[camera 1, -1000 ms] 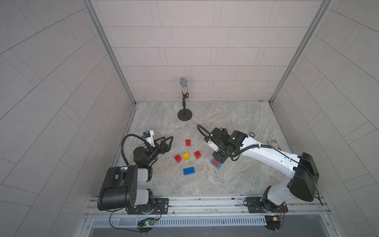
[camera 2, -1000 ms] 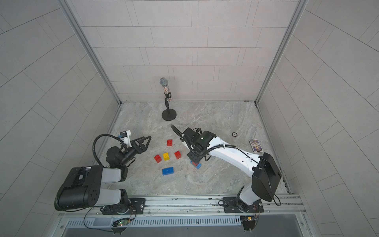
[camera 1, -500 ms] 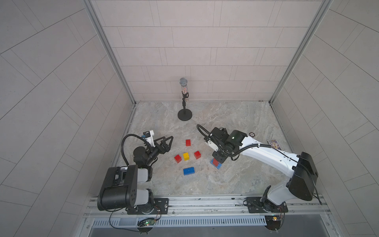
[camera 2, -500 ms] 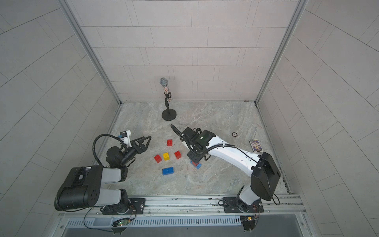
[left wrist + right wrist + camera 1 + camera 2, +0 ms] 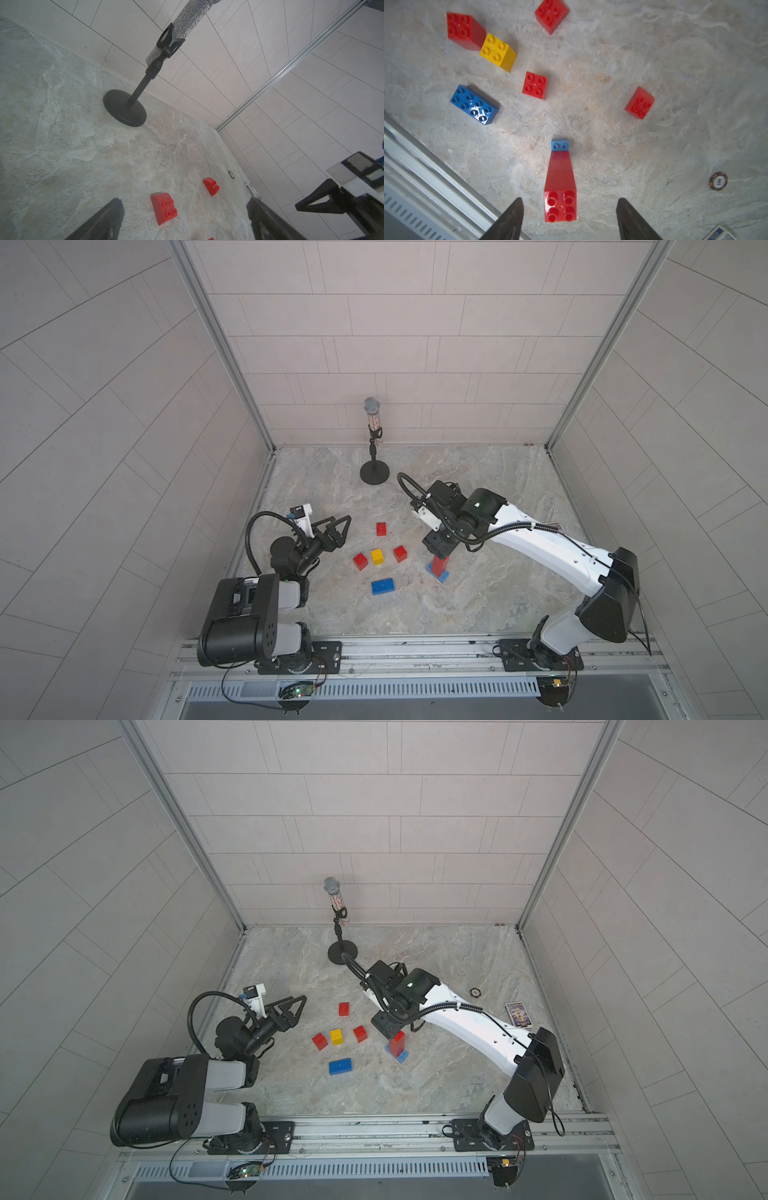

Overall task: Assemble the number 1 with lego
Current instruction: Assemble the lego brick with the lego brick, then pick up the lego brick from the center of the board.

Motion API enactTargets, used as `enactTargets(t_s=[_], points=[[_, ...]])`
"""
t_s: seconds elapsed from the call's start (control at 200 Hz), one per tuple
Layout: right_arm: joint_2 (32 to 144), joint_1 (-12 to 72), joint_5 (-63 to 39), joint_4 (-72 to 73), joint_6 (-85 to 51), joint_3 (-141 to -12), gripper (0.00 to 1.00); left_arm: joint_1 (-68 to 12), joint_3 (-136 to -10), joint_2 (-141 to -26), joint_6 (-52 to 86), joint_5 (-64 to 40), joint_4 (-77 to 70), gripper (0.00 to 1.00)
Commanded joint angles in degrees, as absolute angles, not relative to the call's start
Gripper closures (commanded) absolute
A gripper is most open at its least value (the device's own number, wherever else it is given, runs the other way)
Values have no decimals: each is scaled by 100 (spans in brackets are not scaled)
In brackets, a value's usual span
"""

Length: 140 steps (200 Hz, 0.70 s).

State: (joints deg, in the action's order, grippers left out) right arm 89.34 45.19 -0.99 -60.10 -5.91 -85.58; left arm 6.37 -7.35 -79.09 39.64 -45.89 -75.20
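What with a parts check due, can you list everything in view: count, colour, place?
table: one, grey marbled, bearing everything.
red stack: one, red, upright on the light blue brick.
light blue brick: one, light blue, flat under the stack.
loose red bricks: four, red, scattered on the table.
yellow brick: one, yellow, beside a loose red one.
dark blue brick: one, dark blue, nearest the robot.
microphone: one, silver with black stand, at the table's back edge.
poker chip: one, dark, on the table's right side.
card box: one, blue print, at the table's right edge.
left hand: one, black, open, left of the bricks.
right hand: one, black, open, astride the stack's top, not touching.
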Motion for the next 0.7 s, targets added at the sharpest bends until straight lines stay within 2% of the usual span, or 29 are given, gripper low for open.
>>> enactTargets(t_s=[0.0, 0.17, 0.41, 0.695], points=[[8928, 4098, 155, -5713, -486, -8686, 29, 678, -817, -7963, 4017, -4676, -7795, 0], [9858, 3409, 154, -5305, -638, -9100, 30, 678, -819, -7948, 4023, -4691, -7796, 0], [11629, 3145, 313, -5858, -548, -10460, 28, 683, -834, -7939, 4033, -4693, -7795, 0], [12221, 3057, 721, -5862, -436, -10475, 28, 685, -888, -8019, 4069, -4720, -7796, 0]])
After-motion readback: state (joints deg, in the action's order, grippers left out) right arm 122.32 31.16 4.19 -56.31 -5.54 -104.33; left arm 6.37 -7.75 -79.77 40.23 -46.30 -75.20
